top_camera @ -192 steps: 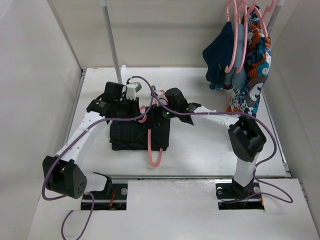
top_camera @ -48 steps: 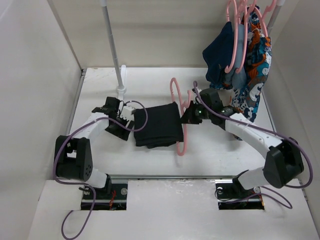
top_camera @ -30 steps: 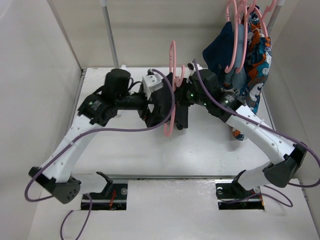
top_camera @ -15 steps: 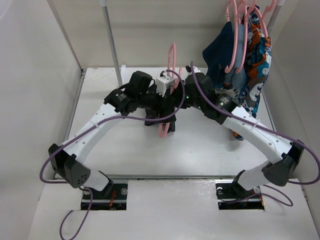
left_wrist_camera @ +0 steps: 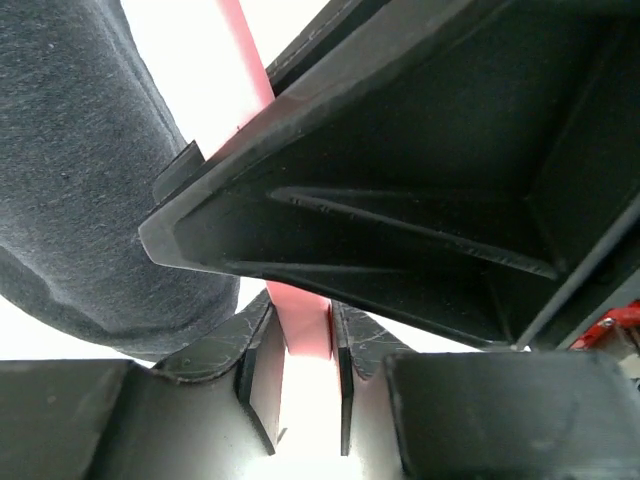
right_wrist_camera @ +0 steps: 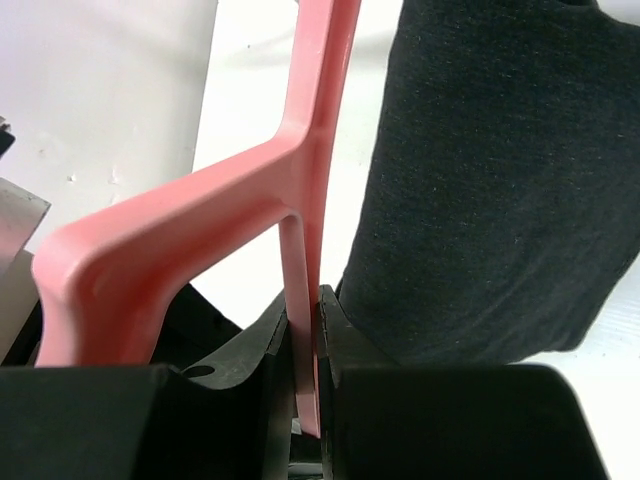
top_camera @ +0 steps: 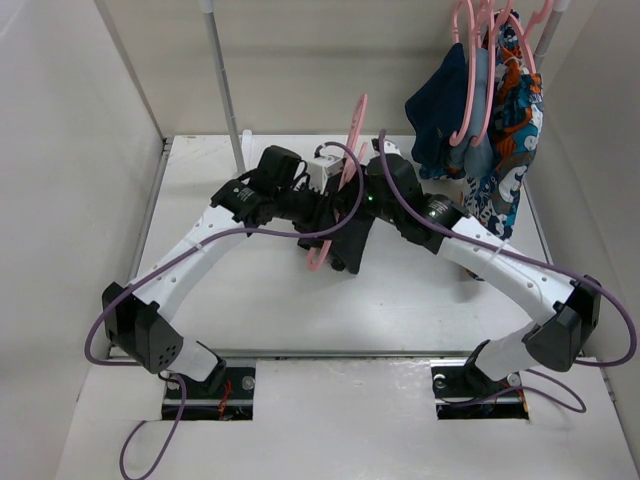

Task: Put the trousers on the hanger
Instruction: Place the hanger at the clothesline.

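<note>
The pink hanger [top_camera: 352, 138] is held up above the middle of the table, tilted, with the black trousers [top_camera: 350, 245] draped over its lower bar and hanging down. My left gripper [top_camera: 328, 200] comes in from the left. In the left wrist view its jaws [left_wrist_camera: 305, 370] are shut on a pink bar of the hanger [left_wrist_camera: 305, 335], with the trousers [left_wrist_camera: 80, 180] at the left. My right gripper [top_camera: 362, 212] reaches in from the right and is shut on another thin bar of the hanger [right_wrist_camera: 305, 330], beside the trousers [right_wrist_camera: 480, 180].
A rail at the back right carries a navy garment [top_camera: 440, 115] and a blue-orange patterned garment [top_camera: 510, 150] on pink hangers. A white upright pole [top_camera: 225, 90] stands at the back left. Walls close in the table [top_camera: 250, 310] on three sides.
The left gripper has moved in beside the right one and closed on the hanger. The hanger has tilted to the right, and the trousers have shifted slightly.
</note>
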